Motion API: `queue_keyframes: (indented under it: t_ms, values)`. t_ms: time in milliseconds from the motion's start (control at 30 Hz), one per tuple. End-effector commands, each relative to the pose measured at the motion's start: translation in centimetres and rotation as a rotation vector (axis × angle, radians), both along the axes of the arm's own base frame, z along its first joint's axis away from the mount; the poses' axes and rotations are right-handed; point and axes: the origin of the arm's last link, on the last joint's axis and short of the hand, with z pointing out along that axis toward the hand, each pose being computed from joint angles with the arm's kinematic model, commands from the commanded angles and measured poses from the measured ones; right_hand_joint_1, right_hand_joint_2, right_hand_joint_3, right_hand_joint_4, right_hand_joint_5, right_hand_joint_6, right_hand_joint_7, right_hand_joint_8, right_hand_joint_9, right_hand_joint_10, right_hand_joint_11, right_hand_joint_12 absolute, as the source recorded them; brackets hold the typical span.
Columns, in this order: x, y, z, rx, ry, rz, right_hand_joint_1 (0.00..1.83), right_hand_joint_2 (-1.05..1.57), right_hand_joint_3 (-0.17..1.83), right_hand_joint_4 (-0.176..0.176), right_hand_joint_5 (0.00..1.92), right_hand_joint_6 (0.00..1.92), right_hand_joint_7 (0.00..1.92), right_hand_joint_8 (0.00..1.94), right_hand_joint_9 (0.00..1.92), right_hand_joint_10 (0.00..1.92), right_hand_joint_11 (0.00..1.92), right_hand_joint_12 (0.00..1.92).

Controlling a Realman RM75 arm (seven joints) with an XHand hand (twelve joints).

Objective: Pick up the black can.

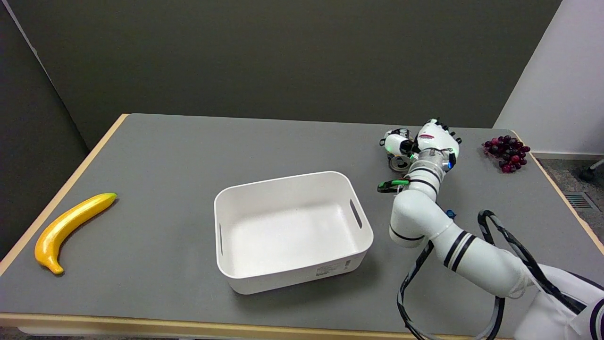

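Black can with a silver end (400, 162) is seen tipped at the grey surface's (165, 156) far right, wrapped by the white-and-black robot hand (427, 141). A slip is judged possible if that sideways hold is loose.

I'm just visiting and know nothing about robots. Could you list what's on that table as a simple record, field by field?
Table: grey top with a light wooden edge
Middle: empty white bin with slot handles
Left edge: yellow banana
Far right: bunch of dark red grapes
Working hand: right hand, reaching from the lower right
Black can: black can, mostly hidden by the hand, silver end showing
Grip: fingers seem wrapped around the can; whether it is lifted cannot be told
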Motion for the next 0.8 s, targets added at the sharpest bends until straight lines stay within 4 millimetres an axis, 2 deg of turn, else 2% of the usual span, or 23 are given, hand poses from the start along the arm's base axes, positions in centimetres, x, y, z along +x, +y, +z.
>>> queue_keyframes:
  t_ms: [33, 367, 500, 667, 800]
  values:
    - [-2.8, -2.3, 2.0, 0.006, -0.091, -0.146, 0.47, 0.70, 0.78, -0.176, 0.17, 0.50, 0.32, 0.62, 0.26, 1.03, 0.44, 1.69]
    - [-0.6, -4.4, 1.8, 0.044, -0.061, -0.102, 0.46, 0.71, 0.78, -0.176, 0.16, 0.49, 0.30, 0.62, 0.25, 1.03, 0.43, 1.69]
    - [-0.4, -4.9, 1.9, 0.052, -0.058, -0.101, 0.45, 0.71, 0.78, -0.176, 0.15, 0.48, 0.30, 0.62, 0.25, 1.03, 0.44, 1.69]
    - [-1.7, -4.6, 1.6, 0.051, -0.088, -0.135, 0.45, 0.71, 0.78, -0.176, 0.16, 0.49, 0.30, 0.62, 0.26, 1.03, 0.45, 1.70]
    - [-3.9, -3.7, 1.6, 0.032, -0.171, -0.186, 0.46, 0.71, 0.77, -0.176, 0.16, 0.49, 0.31, 0.63, 0.26, 1.03, 0.46, 1.71]
